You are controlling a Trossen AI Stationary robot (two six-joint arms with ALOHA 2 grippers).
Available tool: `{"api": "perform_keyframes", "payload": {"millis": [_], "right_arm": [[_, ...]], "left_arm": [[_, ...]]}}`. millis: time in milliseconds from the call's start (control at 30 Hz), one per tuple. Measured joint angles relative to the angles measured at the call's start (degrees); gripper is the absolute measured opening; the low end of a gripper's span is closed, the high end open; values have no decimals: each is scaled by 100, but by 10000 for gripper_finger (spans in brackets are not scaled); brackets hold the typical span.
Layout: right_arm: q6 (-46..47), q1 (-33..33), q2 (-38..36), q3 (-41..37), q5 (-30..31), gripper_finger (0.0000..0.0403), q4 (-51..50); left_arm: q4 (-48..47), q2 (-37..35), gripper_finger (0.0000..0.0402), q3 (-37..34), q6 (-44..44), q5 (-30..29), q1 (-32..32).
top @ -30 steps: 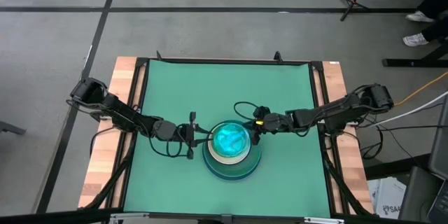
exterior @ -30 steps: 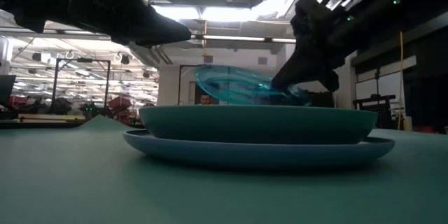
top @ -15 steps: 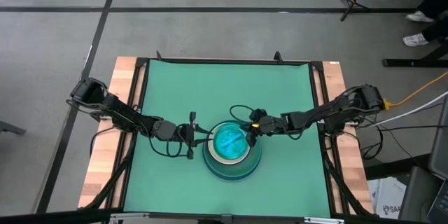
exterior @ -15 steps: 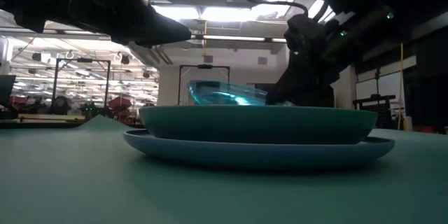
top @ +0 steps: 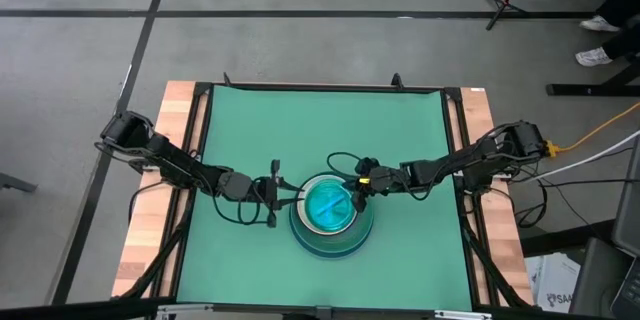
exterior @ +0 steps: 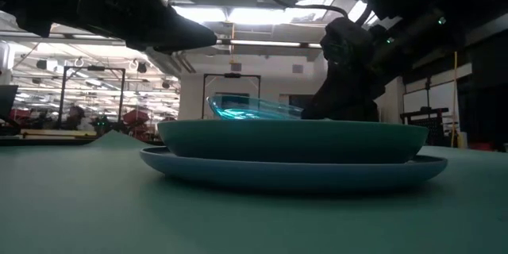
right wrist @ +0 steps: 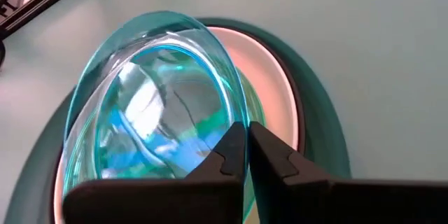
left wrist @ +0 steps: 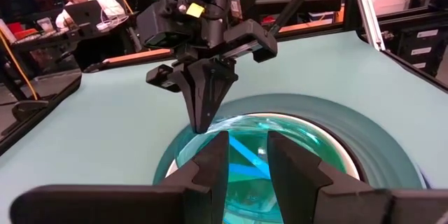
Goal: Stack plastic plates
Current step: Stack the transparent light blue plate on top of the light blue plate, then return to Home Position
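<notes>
Hovering just left of the plate stack, the left tool sits well above the green tabletop, its fingers a narrow gap apart with nothing between them. In the left wrist view those fingers point at the stack and at the other arm's tool beyond it.

At the middle of the tabletop stands the stack: a large light blue plate at the bottom, a dark teal plate nested on it, and inside that a pale plate rim that shows pinkish white in the right wrist view. Topmost is the translucent cyan plate, tilted, its far edge raised above the teal rim in the low view.

On the stack's right side, the right tool reaches in from the right edge of the tabletop and is clamped on the cyan plate's rim, fingers pressed nearly together around the thin edge.

Beyond the tabletop in the left wrist view, a person sits at a laptop.
</notes>
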Motion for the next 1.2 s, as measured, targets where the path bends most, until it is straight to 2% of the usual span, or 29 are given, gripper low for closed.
{"api": "perform_keyframes", "payload": {"millis": [300,433,833,1000,1200], "right_arm": [[-7,0,-1,0,4,90,9],[-142,-2,-126,0,-98,110,-91],[-784,9,-1590,0,98,107,-1692],[-1226,9,-1993,0,101,106,-2055],[-1592,9,-2412,-2,40,106,-2393]], "left_arm": [[-1,1,92,0,0,4,-1],[-2,1,92,0,0,6,0],[-9,0,92,0,-6,-5,7],[-13,1,92,85,-54,-18,192],[-98,-116,92,181,-57,644,567]]}}
